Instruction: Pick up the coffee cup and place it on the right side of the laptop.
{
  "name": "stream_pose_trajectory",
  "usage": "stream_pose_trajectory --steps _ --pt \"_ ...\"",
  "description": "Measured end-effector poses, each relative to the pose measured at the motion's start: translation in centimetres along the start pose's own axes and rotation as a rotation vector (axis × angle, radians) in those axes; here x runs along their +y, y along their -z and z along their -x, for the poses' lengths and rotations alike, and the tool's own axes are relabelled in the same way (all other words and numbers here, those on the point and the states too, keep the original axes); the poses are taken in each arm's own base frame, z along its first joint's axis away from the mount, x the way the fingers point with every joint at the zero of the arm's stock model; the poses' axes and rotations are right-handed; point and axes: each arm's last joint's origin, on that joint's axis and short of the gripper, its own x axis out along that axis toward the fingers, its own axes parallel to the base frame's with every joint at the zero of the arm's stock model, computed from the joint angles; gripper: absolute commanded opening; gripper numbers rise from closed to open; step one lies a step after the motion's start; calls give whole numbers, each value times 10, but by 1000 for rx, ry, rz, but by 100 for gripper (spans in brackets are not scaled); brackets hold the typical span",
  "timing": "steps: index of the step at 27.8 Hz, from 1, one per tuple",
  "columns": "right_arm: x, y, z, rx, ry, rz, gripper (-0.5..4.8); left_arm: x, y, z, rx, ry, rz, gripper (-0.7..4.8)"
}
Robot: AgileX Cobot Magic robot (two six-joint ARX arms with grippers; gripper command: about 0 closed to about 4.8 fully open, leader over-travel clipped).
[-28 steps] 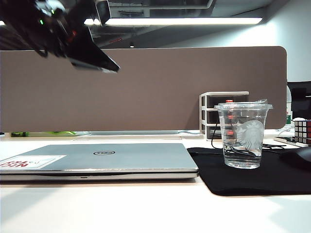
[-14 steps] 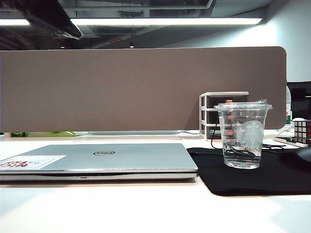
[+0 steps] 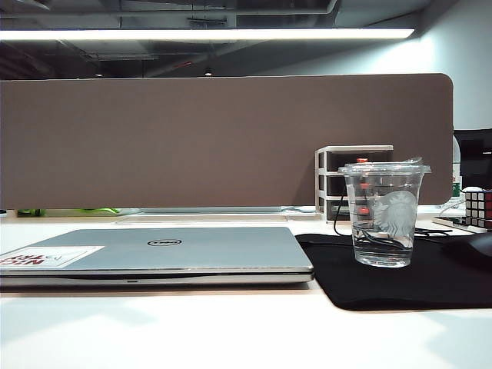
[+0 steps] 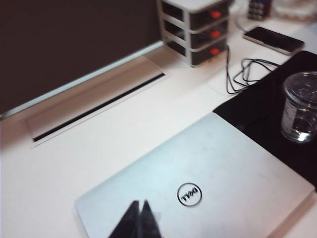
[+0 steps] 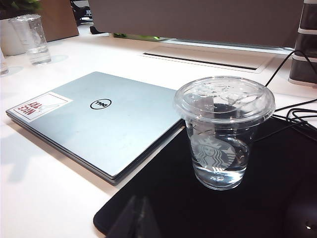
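Cup set down to the right of the laptop; the placing looked done.

The left gripper (image 4: 139,218), fingers pinched together on nothing, hung above the closed laptop (image 3: 165,250). Just beside the laptop's right edge, the coffee cup (image 3: 383,215) stood upright on the black mat (image 3: 430,288). The right gripper (image 5: 133,218), also clenched and empty, sat low near the cup.

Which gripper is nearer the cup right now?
Right. The right gripper hangs shut just short of the cup, over the mat; the left gripper, shut, is above the laptop.
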Motion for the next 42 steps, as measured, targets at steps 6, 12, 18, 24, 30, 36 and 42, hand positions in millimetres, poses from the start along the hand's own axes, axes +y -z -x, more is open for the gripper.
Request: stream_pose_trajectory --steps 6,12,18,24,30,36,42 --pt "0 0 0 0 0 0 -1 -22 37 40 -135 -222 25 -5" --pt "0 0 0 1 0 -1 -1 -44 84 77 -326 -462 74 -5" --pt "1 0 0 -2 -30 -1 -1 -41 96 64 -289 -482 166 -5" --pt "1 -1 0 -8 -48 3 -1 -37 111 49 -328 -551 224 -5" --pt "1 -1 0 -8 -53 3 -1 -35 136 26 -394 -537 206 -5" --pt "2 -1 0 -8 -54 3 -1 -36 157 12 -427 -509 182 -5" --pt "0 -1 0 -8 13 13 -1 -37 162 9 -381 -517 132 -5"
